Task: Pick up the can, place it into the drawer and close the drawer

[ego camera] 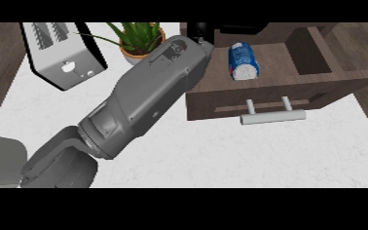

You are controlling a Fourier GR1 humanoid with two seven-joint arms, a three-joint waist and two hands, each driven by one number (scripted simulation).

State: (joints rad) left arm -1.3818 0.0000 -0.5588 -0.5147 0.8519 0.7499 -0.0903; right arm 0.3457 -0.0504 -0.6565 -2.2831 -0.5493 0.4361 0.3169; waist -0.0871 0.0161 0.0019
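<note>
The can (243, 61), blue with a white end, lies on its side inside the open drawer (287, 78), toward the drawer's left half, its white end pointing near. Nothing touches it.

The drawer is pulled out over the white desk (237, 151) at the far right. Its dark wooden front faces near and carries a pale bar handle (271, 117) on two posts. A darker compartment shows at the drawer's far right.

One grey forearm (144, 97) comes up from the lower left and slants far and right across the desk, ending by the drawer's far left corner. Its robot hand (199, 29) shows only as a dark shape at the forearm's tip, just beyond the drawer's left wall and apart from the can; whether its fingers are open or closed cannot be told. From this view alone it is not clear which arm this is, though it enters at the left side. No second robot hand shows.

A potted plant (140, 39) stands at the far edge, partly behind the forearm. Left of it sits a silver toaster (61, 53) with two slots.
</note>
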